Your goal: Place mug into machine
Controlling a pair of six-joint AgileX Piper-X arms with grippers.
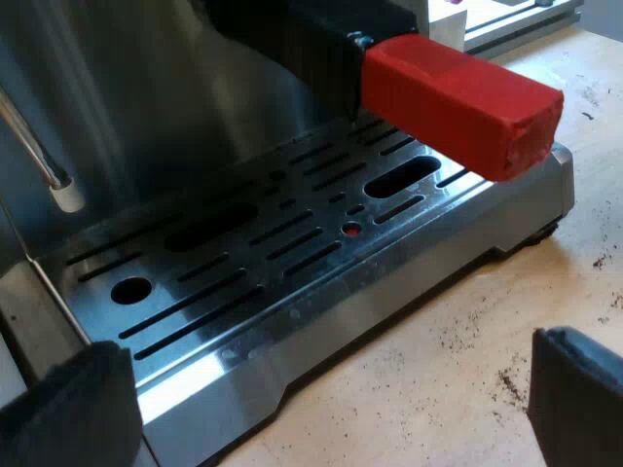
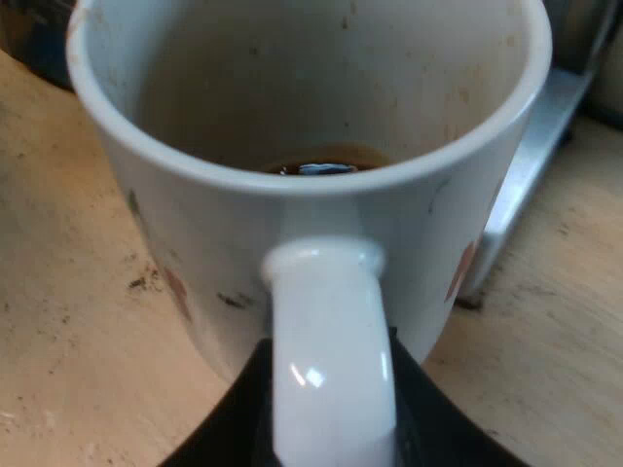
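Note:
A white mug [image 2: 195, 243] with a little dark liquid at its bottom sits close before the right wrist camera, over the wooden table. Its handle [image 2: 331, 331] points toward me, and my right gripper [image 2: 331, 399] is shut on that handle, black fingers [image 2: 229, 423] pressed on both sides. The machine's metal base [image 2: 531, 165] shows just behind the mug. My left gripper [image 1: 321, 409] hangs open above the table just before the machine's slotted drip tray [image 1: 292, 253], with nothing between its fingers [image 1: 68, 409]. The holder's red handle end [image 1: 458, 97] juts out over the tray.
A thin steam wand with a white tip [image 1: 63, 190] hangs over one end of the drip tray. Coffee grounds are scattered on the wooden table [image 1: 467, 341] before the machine. A pale stand [image 1: 516, 24] rises beyond the red handle.

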